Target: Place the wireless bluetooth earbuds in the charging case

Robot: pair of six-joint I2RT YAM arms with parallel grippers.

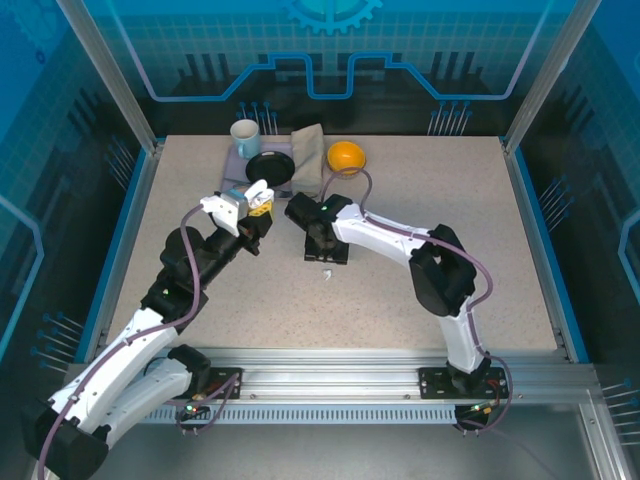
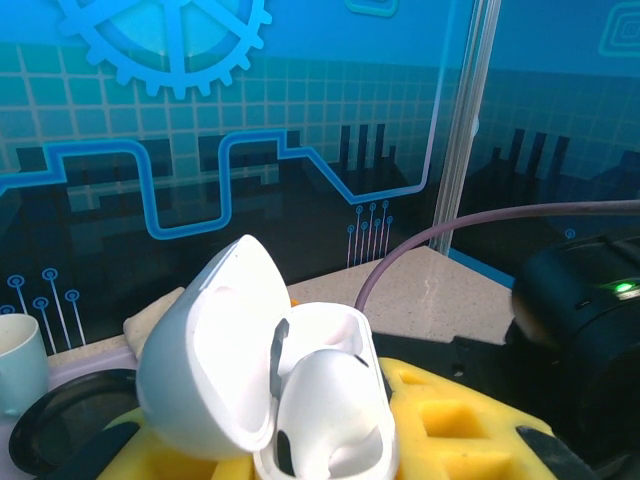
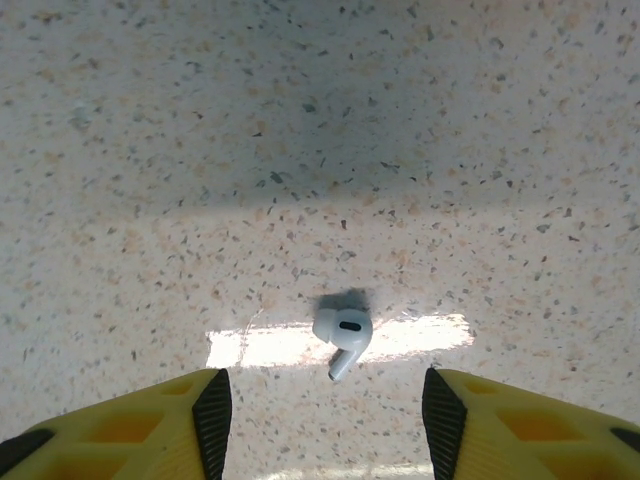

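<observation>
My left gripper (image 1: pixel 257 203) is shut on the white charging case (image 2: pixel 325 400), which it holds off the table. The case's lid (image 2: pixel 210 350) stands open to the left and the wells inside face the camera. The yellow fingers (image 2: pixel 450 415) flank the case body. One white earbud (image 3: pixel 343 335) lies on the speckled table, stem pointing toward me, and shows as a small white speck (image 1: pixel 325 272) from above. My right gripper (image 3: pixel 328 415) hovers over it, open, with its black pads (image 3: pixel 213 420) either side of the earbud and nothing touching it.
At the back of the table stand a pale mug (image 1: pixel 245 138), a black dish (image 1: pixel 270 167), a folded cloth (image 1: pixel 308 160) and an orange bowl (image 1: pixel 346 156). The right arm's black wrist (image 2: pixel 590 320) is close beside the held case.
</observation>
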